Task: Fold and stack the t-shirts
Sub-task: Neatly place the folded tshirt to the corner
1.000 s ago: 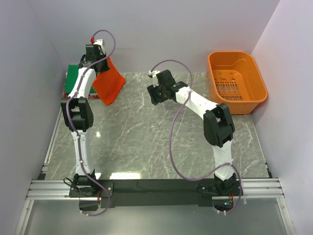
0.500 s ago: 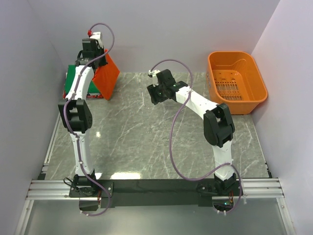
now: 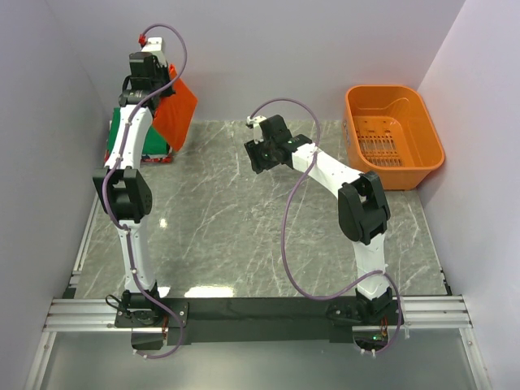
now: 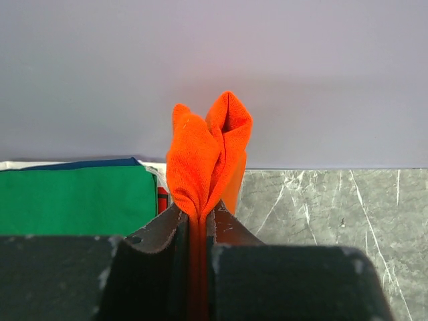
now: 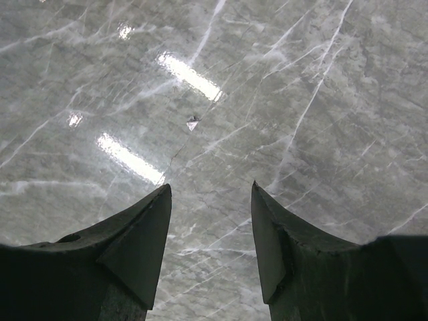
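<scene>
Chiefly, slip risk: only a thin pinch on a bunched fold of the orange-red t-shirt (image 4: pixel 207 157); likely to slide out of the left claw (image 4: pixel 198 217) under a quick swing and land in a heap.
Unfolding risk: hung from a single pinch, so free to fall open or twist; would then need folding over again.
Stack risk: lowest corner near the green folded shirt (image 4: pixel 73 200); could drag across it and skew it if lowered while travelling sideways.
Placement risk: could settle half on the green folded shirt, half on the marble surface (image 3: pixel 244 227), if let go too far right.
Left claw: clamped tight on the orange-red t-shirt, with cloth bulging out above the tips.
Right claw (image 5: pixel 210 221): parted, gripping nothing, poised over bare surface well apart from the shirt, so no second hold to steady the free end.
Shirt location: in the air at the far left, close to the back wall (image 3: pixel 268 49), over the right edge of the green folded shirt.
Shirt heading: pinched end up by the wall, free corner down and toward the near side.
Long axis: from claw to hanging corner, steeply down, slightly slanted.
Contact below: cannot tell from these views.
</scene>
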Available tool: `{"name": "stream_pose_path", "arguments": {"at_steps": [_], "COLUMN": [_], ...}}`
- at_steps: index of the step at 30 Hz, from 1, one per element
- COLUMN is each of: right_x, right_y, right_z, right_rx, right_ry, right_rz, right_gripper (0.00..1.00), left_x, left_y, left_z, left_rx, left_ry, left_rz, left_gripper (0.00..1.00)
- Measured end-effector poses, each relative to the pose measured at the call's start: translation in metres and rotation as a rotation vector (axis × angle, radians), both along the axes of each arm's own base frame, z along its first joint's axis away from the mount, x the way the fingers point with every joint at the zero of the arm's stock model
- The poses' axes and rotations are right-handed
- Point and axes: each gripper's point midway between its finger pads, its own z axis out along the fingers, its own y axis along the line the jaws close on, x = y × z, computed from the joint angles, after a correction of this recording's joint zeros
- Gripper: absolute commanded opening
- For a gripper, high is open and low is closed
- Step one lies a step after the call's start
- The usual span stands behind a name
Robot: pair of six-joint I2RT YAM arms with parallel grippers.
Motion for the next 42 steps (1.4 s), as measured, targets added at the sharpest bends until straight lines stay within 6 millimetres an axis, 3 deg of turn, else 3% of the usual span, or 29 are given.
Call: {"name": "stream_pose_path", "arguments": {"at_steps": [13,28,32,39,42], "right_x": [0.000,0.003,0.003,0.002,0.001], "right_y": [-0.001,0.002,0.002,0.003,0.003], "right_z": [0.000,0.010,0.009,-0.004,-0.010], "right_rx": [-0.003,0.005,0.003,-0.006,-0.013], "right_ry": [0.000,-0.011,-0.008,0.019,0.031], "right_rz": [-0.002,-0.001,0.000,0.007,0.012], "right_gripper": [0.57,0.57,0.56,0.56,0.56], "left_x": [0.000,-0.003,0.002,0.017,0.021], "left_y": [0.012,0.097,0.116,0.145,0.156], "left_z": [0.000,-0.005,-0.022,-0.079,-0.086], "left_rx": [0.026,0.133,0.177,0.223,0.248], "left_ry": [0.001,0.007,0.020,0.077,0.070], "left_rz": [0.005,0.066,0.058,0.044,0.047], "left_gripper": [0.01,0.03,0.05,0.06,0.05]}}
